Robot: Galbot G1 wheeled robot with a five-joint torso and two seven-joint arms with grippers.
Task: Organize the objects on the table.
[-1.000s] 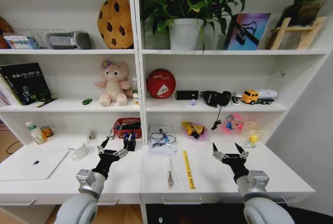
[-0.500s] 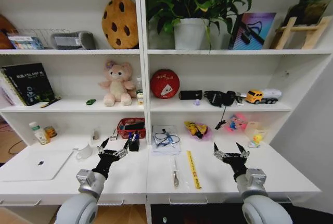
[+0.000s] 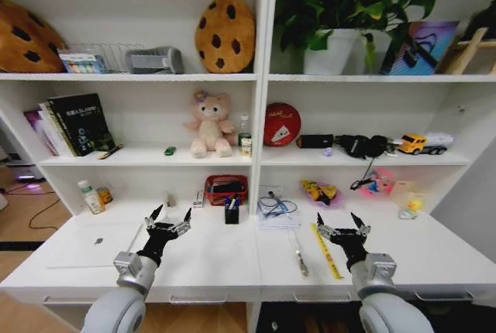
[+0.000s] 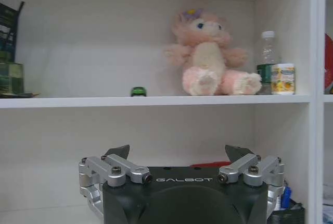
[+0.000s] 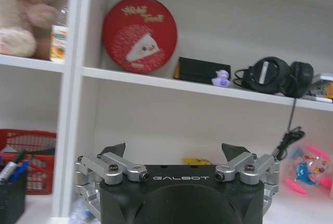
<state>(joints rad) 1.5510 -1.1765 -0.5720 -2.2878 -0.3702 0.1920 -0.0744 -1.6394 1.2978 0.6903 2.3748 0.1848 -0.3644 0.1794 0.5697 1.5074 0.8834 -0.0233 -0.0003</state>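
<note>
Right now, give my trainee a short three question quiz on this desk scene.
1. True or false: the left hand is shut on a pen.
2. The yellow ruler lies nearer which hand: A left, B right?
3. Fill in: the laptop lies on the ___ table.

Key: 1 false, it is open and empty; 2 B; 3 white.

"GALBOT" stands on the left gripper [image 4: 179,153] and right gripper [image 5: 174,153].
</note>
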